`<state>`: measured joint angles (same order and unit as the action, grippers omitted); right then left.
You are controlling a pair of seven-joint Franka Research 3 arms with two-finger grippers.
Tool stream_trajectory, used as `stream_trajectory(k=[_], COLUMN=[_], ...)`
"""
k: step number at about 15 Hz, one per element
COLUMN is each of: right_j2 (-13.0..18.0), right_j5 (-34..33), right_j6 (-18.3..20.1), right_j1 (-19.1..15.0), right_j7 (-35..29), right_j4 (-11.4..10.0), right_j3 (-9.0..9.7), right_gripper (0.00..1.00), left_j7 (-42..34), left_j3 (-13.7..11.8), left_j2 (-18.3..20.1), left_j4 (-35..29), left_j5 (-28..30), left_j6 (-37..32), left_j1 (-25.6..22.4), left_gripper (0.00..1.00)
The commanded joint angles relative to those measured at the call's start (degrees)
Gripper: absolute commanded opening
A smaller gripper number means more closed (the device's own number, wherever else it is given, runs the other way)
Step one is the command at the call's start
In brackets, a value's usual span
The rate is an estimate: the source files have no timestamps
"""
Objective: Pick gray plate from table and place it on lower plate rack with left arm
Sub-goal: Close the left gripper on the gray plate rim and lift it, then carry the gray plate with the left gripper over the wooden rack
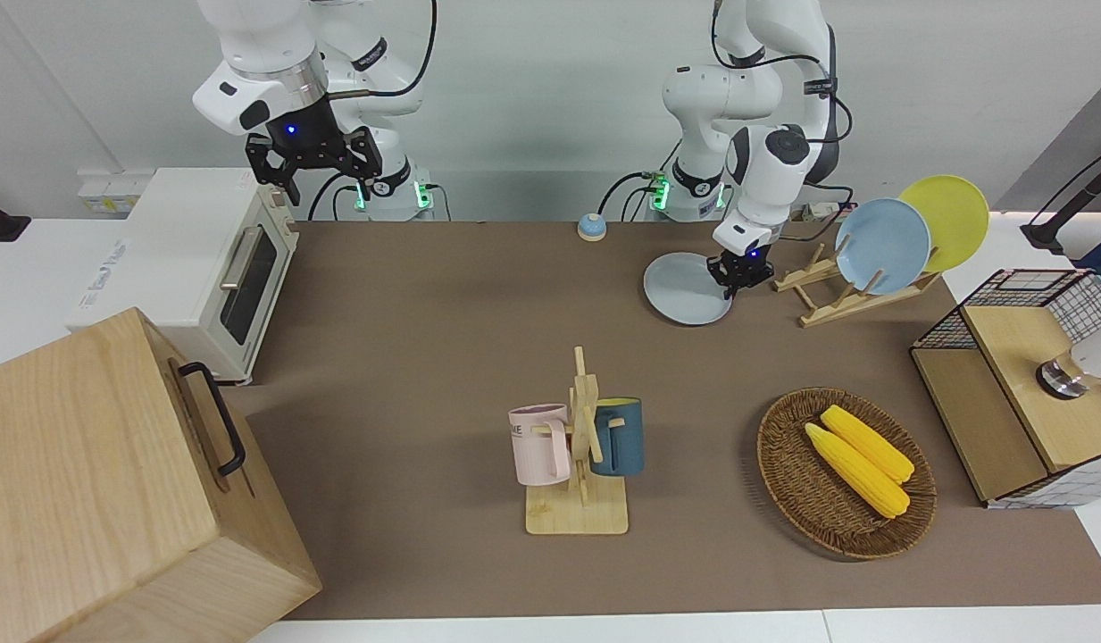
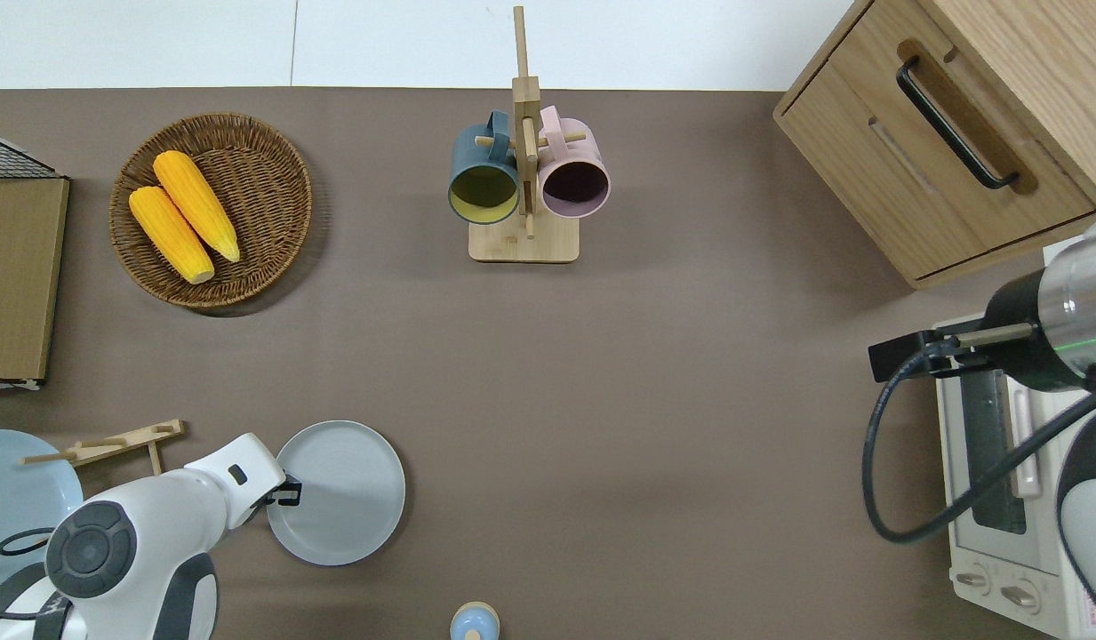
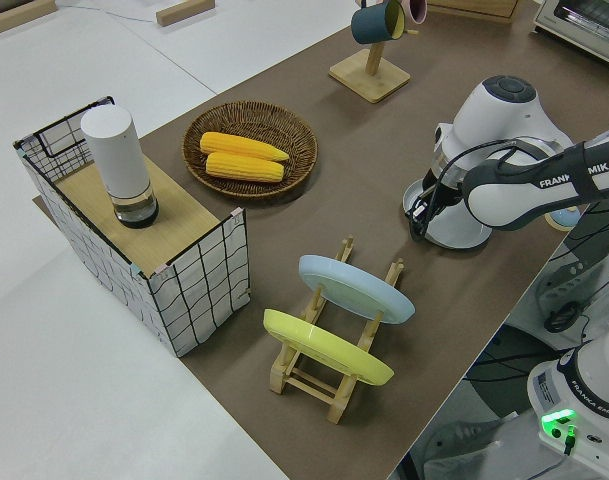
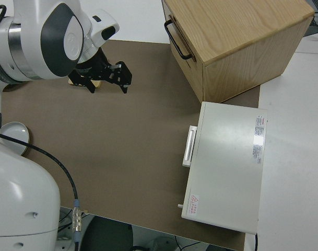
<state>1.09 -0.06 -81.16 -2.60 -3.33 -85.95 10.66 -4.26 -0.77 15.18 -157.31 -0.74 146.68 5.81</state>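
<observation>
Front view first: the left pincer (image 1: 738,275) sits at the rim of the gray plate (image 1: 688,288), on the edge that faces the lower plate rack (image 1: 827,290). Its fingers look pressed together on that rim. The plate lies on the brown tabletop (image 1: 443,304), close to the robots, and seems slightly tipped, though I cannot be sure it has left the mat. The light blue plate (image 1: 882,245) and yellow plate (image 1: 947,217) stand in the higher slots, so the free slots are the low ones nearest the pincer.

Overhead view: the left pincer (image 2: 285,492) grips the gray plate (image 2: 339,493) at the edge toward the left arm's end of the tabletop; the rack's rail tips (image 2: 112,442) lie that same way and a little farther from the robots. I judge the carry to be short.

Left side view: the wrist hides the pincer; the gray plate (image 3: 454,232) lies beside the rack (image 3: 329,375).

Right side view: the right pincer (image 4: 104,76) is parked, fingers spread.
</observation>
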Motion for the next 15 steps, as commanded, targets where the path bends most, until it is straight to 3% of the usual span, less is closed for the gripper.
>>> stream_trajectory(k=[1, 15], right_j2=[0.14, 0.14], right_j5=[0.59, 0.59], right_j6=[0.83, 0.83], right_j1=[-0.56, -0.56], right_j7=[-0.01, -0.01], right_j4=[0.35, 0.35], right_j3=[0.33, 0.33], right_gripper=[0.987, 0.990], left_j7=[0.31, 0.66], left_j3=[-0.46, -0.81], left_j2=[0.64, 5.03], left_j4=[4.45, 23.53], left_j5=[1.18, 2.15], left_j6=[-8.84, -37.94], left_j1=[0.52, 0.08], left_gripper=[0.00, 0.00])
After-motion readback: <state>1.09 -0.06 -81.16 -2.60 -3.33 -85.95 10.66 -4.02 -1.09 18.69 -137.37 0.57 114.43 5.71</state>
